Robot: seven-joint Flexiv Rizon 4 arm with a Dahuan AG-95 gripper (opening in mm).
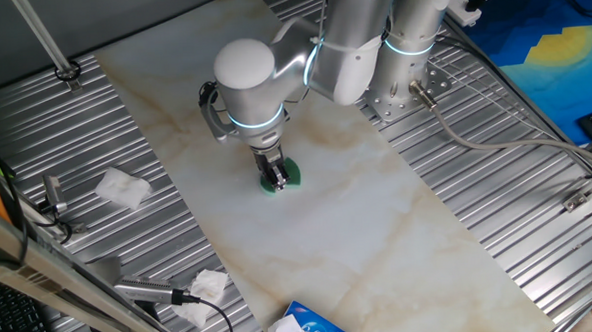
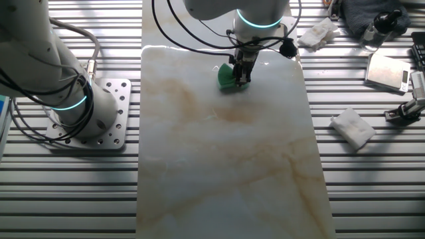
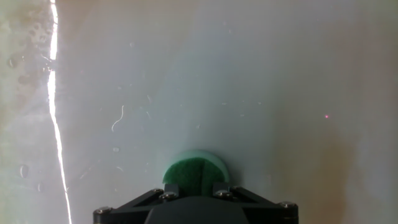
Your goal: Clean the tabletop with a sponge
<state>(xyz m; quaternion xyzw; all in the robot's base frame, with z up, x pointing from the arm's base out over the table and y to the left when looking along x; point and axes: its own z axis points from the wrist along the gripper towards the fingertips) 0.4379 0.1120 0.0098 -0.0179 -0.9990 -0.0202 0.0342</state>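
The tabletop (image 1: pixel 359 233) is a long glossy off-white marble-look slab with brown veins; it also shows in the other fixed view (image 2: pixel 226 172) and fills the hand view (image 3: pixel 249 93). The sponge (image 1: pixel 288 176) is a small bright green block pressed down on the slab near its middle. My gripper (image 1: pixel 274 177) is shut on the sponge and points straight down. The sponge also shows in the other fixed view (image 2: pixel 226 76) under the gripper (image 2: pixel 242 76), and in the hand view (image 3: pixel 194 169) between the fingers. A brown stain (image 2: pixel 232 114) lies close to the sponge.
Crumpled white tissues lie on the ribbed metal surface (image 1: pixel 122 188) (image 1: pixel 209 285) (image 2: pixel 352 126). A blue-and-white tissue pack (image 1: pixel 308 328) sits at the slab's near end. The arm's base (image 1: pixel 403 91) stands beside the slab. Tools and cables lie at the left edge (image 1: pixel 52 202).
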